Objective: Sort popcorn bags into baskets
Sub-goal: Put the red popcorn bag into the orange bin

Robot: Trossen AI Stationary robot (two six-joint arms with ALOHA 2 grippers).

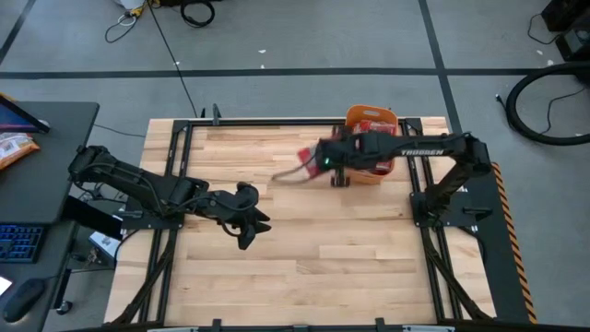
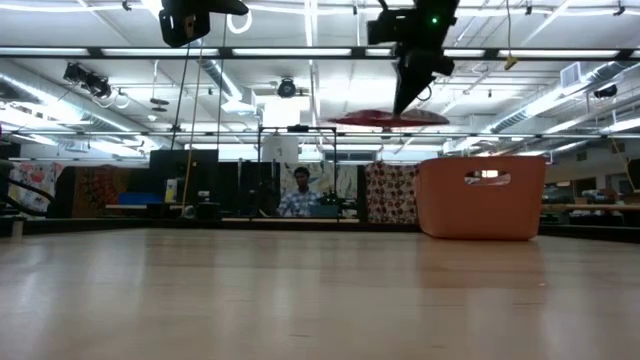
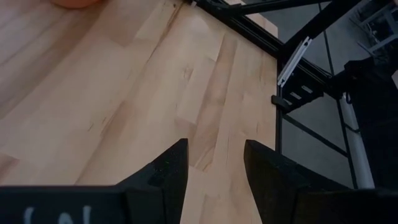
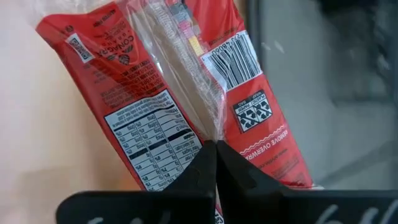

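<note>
A red popcorn bag [image 4: 155, 81] with white label panels and a clear wrapper hangs in my shut right gripper [image 4: 216, 155]. In the high view it shows as a blurred red shape [image 1: 290, 173] left of the basket, under my right gripper [image 1: 309, 166]. In the low view it floats flat [image 2: 385, 118], well above the table. The orange basket [image 1: 355, 115] stands near the table's far right corner with red bags [image 1: 376, 124] inside; its handle slot shows in the low view [image 2: 482, 197]. My left gripper [image 1: 251, 226] is open over bare wood left of centre [image 3: 214, 162]. My right gripper pinches the popcorn bag between its two fingers at the clear wrapper seam [image 4: 211, 134] that runs down the middle of its back. The fingers come from above, pointing down [image 2: 405, 105]. The bag is lifted clear and lies about level under the fingertips.
Bare wooden table top [image 1: 304, 267] lies between the arms and toward the near edge. Black frame rails [image 1: 419, 184] run along the table's sides. A dark desk with a keyboard [image 1: 18, 244] stands to the left. A person [image 2: 300, 195] is far off in the room behind.
</note>
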